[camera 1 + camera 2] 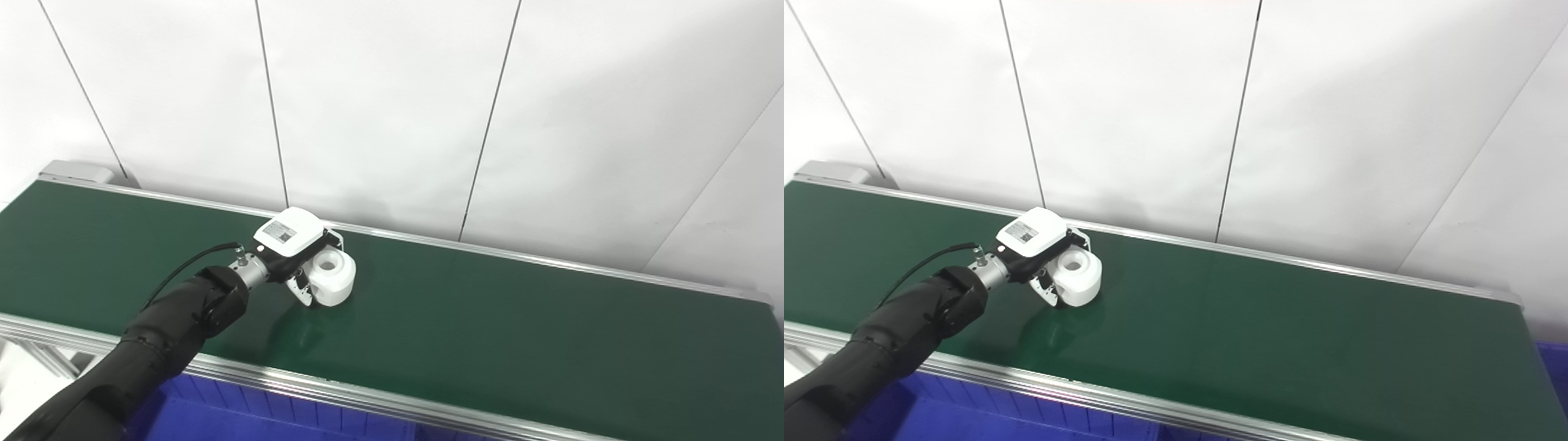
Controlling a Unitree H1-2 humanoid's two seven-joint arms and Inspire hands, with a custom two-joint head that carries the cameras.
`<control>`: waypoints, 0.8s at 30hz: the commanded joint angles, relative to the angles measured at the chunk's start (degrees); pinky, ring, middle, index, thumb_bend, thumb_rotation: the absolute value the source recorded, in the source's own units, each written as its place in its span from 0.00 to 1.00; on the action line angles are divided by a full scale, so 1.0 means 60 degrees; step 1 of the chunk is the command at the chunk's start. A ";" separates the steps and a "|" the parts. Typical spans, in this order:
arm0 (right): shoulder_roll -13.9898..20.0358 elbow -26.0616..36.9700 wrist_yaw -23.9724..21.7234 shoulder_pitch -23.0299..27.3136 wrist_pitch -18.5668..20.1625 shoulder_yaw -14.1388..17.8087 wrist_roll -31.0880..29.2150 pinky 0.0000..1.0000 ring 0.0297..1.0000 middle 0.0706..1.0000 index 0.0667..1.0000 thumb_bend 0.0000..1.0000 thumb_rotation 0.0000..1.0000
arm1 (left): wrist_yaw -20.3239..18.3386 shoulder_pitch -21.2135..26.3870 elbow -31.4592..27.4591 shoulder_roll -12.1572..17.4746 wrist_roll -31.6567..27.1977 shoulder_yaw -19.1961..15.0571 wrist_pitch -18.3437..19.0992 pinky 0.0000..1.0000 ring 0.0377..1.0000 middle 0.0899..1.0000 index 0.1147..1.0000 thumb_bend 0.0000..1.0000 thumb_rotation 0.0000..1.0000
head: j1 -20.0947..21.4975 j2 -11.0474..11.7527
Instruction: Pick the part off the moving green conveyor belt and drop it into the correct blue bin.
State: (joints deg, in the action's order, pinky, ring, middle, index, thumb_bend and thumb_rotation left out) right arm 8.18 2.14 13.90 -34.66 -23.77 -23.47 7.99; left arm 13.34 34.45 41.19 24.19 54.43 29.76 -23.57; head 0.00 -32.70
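Note:
A white cylindrical part (331, 277) with a hole in its top stands on the green conveyor belt (490, 318), left of the middle. My left hand (293, 245), white-backed on a black arm, reaches over the belt's near rail and wraps the part's left side. One finger curls behind the part and the thumb (301, 295) presses its front. In the right eye view the same part (1079, 277) sits in the hand (1035, 239). The right hand is out of sight.
A blue bin (257, 416) lies below the belt's near aluminium rail (367, 395). Another blue bin's corner (1557, 367) shows past the belt's right end. White wall panels rise behind the far rail (551, 260).

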 commanded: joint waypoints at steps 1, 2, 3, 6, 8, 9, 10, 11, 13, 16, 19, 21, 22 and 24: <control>-0.0082 0.0308 -0.0076 -0.0128 -0.0525 0.0051 0.0110 0.96 0.98 1.00 1.00 1.00 0.90 | 0.0251 0.0546 -0.0323 0.0224 -0.0181 -0.0166 -0.0141 0.40 0.39 0.48 0.43 0.50 0.00 | -0.0024 -0.0022; -0.0089 0.0324 -0.0092 -0.0128 -0.0525 0.0060 0.0113 0.96 0.98 1.00 1.00 1.00 0.90 | 0.0202 0.0528 -0.0403 0.0250 -0.0209 -0.0188 -0.0148 0.40 0.39 0.48 0.43 0.50 0.00 | -0.0037 -0.0027; -0.0094 0.0336 -0.0118 -0.0127 -0.0525 0.0069 0.0098 0.95 0.98 1.00 1.00 1.00 0.89 | 0.0121 0.0503 -0.0497 0.0275 -0.0262 -0.0221 -0.0154 0.40 0.39 0.47 0.43 0.50 0.00 | -0.0065 -0.0060; -0.0097 0.0350 -0.0172 -0.0121 -0.0525 0.0082 0.0081 0.96 0.98 1.00 1.00 1.00 0.89 | -0.0045 0.0380 -0.0852 0.0360 -0.0451 -0.0360 -0.0191 0.40 0.40 0.47 0.43 0.50 0.00 | -0.0103 -0.0101; -0.0097 0.0361 -0.0151 -0.0113 -0.0525 0.0072 0.0106 0.95 0.98 1.00 1.00 1.00 0.89 | -0.0004 0.0223 -0.1224 0.0442 -0.0591 -0.0518 -0.0253 0.40 0.40 0.47 0.42 0.50 0.00 | -0.0135 -0.0168; -0.0110 0.0385 -0.0171 -0.0118 -0.0525 0.0079 0.0097 0.95 0.98 1.00 1.00 1.00 0.89 | -0.0102 0.0041 -0.1683 0.0537 -0.0711 -0.0664 -0.0210 0.40 0.41 0.47 0.42 0.50 0.00 | -0.0176 -0.0334; -0.0120 0.0403 -0.0190 -0.0123 -0.0525 0.0086 0.0089 0.95 0.98 1.00 1.00 1.00 0.89 | -0.0194 -0.0094 -0.2020 0.0603 -0.0796 -0.0777 -0.0172 0.41 0.41 0.47 0.42 0.50 0.00 | -0.0176 -0.0334; -0.0128 0.0470 -0.0263 -0.0139 -0.0525 0.0103 0.0029 0.95 0.98 1.00 1.00 1.00 0.89 | -0.0426 -0.0334 -0.2639 0.0718 -0.0999 -0.0973 -0.0073 0.41 0.41 0.47 0.42 0.50 0.00 | -0.0306 -0.0632; -0.0132 0.0606 -0.0390 -0.0168 -0.0519 0.0148 -0.0065 0.96 0.98 1.00 1.00 1.00 0.88 | -0.0959 -0.0836 -0.3910 0.0934 -0.1422 -0.1363 0.0157 0.41 0.41 0.48 0.42 0.50 0.00 | -0.0465 -0.1012; -0.0122 0.0931 -0.0605 -0.0221 -0.0494 0.0285 -0.0150 0.97 0.99 1.00 1.00 1.00 0.88 | -0.1840 -0.1687 -0.6025 0.1315 -0.2121 -0.1968 0.0432 0.39 0.40 0.44 0.45 0.50 0.00 | -0.0829 -0.1742; -0.0095 0.1373 -0.0903 -0.0284 -0.0415 0.0430 -0.0346 0.99 1.00 1.00 1.00 1.00 0.89 | -0.2557 -0.2463 -0.7575 0.1517 -0.2444 -0.2493 0.0772 0.37 0.38 0.42 0.47 0.50 0.00 | -0.1331 -0.2398; -0.0037 0.1642 -0.1139 -0.0310 -0.0381 0.0527 -0.0610 1.00 1.00 1.00 1.00 1.00 0.90 | -0.2982 -0.3029 -0.8461 0.1626 -0.2558 -0.2799 0.1017 0.36 0.37 0.41 0.48 0.50 0.00 | -0.1714 -0.2725; -0.0009 0.1791 -0.1204 -0.0345 -0.0340 0.0625 -0.0623 1.00 1.00 1.00 1.00 1.00 0.90 | -0.3207 -0.3416 -0.8917 0.1704 -0.2632 -0.2954 0.1164 0.35 0.37 0.41 0.48 0.50 0.00 | -0.2057 -0.2946; 0.0028 0.2059 -0.1347 -0.0418 -0.0205 0.0794 -0.0683 1.00 1.00 1.00 1.00 0.99 0.92 | -0.3534 -0.4087 -0.9633 0.1804 -0.2681 -0.3239 0.1383 0.34 0.36 0.41 0.49 0.50 0.00 | -0.2295 -0.3114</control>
State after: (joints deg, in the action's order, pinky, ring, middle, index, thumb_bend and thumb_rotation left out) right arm 8.06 11.84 6.74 -35.96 -23.69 -19.25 4.66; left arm -7.15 11.01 -13.95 33.45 39.16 11.60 -16.31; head -12.39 -50.36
